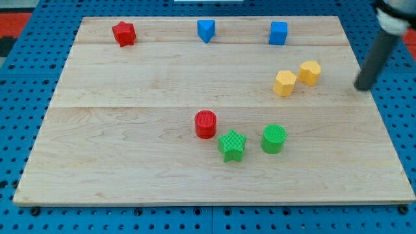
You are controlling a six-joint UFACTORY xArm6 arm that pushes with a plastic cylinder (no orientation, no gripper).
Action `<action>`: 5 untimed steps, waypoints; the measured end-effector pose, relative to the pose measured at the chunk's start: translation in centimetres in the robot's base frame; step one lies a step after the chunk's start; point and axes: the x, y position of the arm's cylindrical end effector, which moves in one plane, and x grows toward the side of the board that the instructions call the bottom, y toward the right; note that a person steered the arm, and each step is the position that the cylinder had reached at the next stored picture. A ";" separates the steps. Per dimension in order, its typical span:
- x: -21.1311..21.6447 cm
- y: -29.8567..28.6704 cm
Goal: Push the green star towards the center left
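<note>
Right now my tip [361, 86] rests near the view's right edge of the wooden board [130, 162], a bare rod end with nothing to open or close, and it touches no block. The nearest blocks are two yellow ones: a yellow heart [310, 72] to the left of my tip, and a yellow hexagon just beside that one, lower and further left. The green star [232, 145] sits in the lower middle of the board, well apart from my tip. A red cylinder [205, 124] stands just above and left of the star, a green cylinder [273, 138] just to its right. Along the view's top lie a red star [123, 33], a blue triangle-like block [206, 30] and a blue cube [278, 33].
</note>
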 end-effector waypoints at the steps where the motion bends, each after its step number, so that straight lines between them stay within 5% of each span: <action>1: 6.4 -3.8; 2: 9.2 -12.1; 5: 7.8 -35.7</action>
